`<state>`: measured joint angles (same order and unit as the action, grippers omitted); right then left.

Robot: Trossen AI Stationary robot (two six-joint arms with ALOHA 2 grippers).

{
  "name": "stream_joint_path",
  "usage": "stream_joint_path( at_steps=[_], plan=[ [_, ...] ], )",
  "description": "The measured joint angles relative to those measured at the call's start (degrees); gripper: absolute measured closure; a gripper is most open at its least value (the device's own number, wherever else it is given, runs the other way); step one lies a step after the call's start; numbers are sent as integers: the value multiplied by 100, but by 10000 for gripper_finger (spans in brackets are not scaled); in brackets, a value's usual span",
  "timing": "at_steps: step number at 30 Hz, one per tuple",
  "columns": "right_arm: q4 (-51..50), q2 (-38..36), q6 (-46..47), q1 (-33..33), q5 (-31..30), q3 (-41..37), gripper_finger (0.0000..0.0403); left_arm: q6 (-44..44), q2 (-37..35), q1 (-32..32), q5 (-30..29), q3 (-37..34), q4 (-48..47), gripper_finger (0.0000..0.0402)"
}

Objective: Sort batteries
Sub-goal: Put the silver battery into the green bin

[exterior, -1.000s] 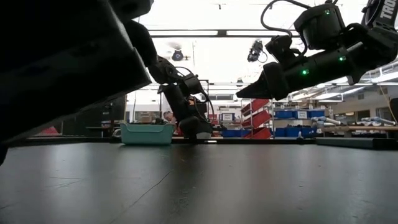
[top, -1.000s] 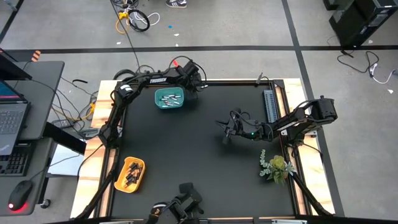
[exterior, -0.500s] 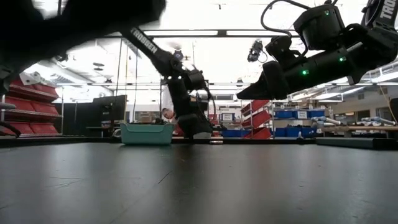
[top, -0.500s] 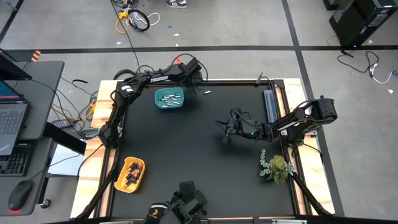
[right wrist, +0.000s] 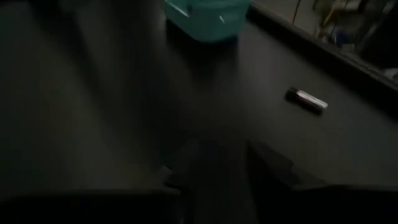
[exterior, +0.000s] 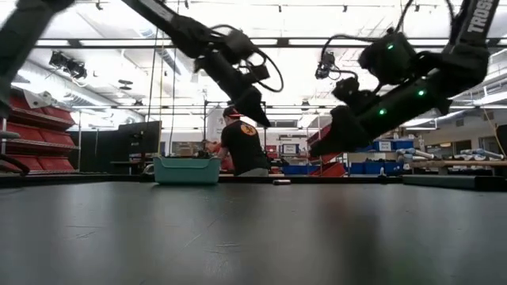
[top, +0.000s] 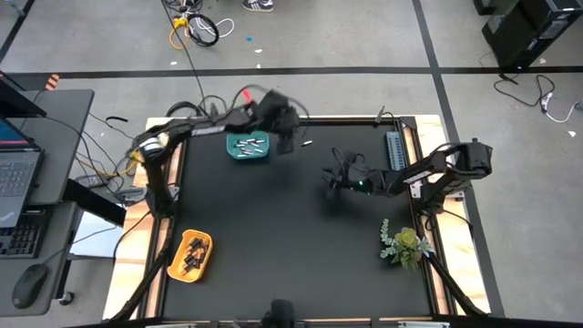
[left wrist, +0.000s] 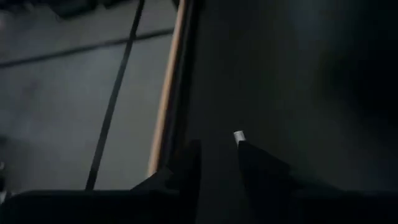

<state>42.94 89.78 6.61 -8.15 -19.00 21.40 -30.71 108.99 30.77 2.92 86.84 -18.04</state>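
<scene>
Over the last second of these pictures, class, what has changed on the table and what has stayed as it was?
The left gripper rose from beside the teal bin, leaving a small whitish battery on the black table by the far edge. The right gripper shifted slightly toward the far side and opened. The yellow bin, grey ribbed strip and small plant stayed put.

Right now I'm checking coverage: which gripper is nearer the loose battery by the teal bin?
Left. The left gripper hovers right beside the loose battery; the right gripper hangs farther off, toward the table's middle.
</scene>
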Motion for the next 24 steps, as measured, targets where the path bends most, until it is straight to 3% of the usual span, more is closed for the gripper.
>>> stream_joint_path(
  at_steps=[5, 11, 16, 20, 24],
  plan=[
    [-1407, 55, -178, -543, 485, 700, 274, 446, -1139, -419, -114, -2073, 1866, 285],
    [-2639, 448, -1516, -1134, 1169, 1733, 274, 1103, -2631, -859, -661, -4012, 3159, 286],
    [-2685, 808, -2647, -1487, 1522, 2040, 264, 1588, -3779, -1267, -998, -5169, 3567, 286],
    [-2690, 1191, -2769, -1700, 1889, 2221, 246, 1789, -4454, -1540, -1370, -5847, 3954, 286],
    [-2695, 1421, -2780, -1791, 1811, 2389, 230, 1953, -4817, -1689, -1635, -6221, 4103, 286]
  ],
)
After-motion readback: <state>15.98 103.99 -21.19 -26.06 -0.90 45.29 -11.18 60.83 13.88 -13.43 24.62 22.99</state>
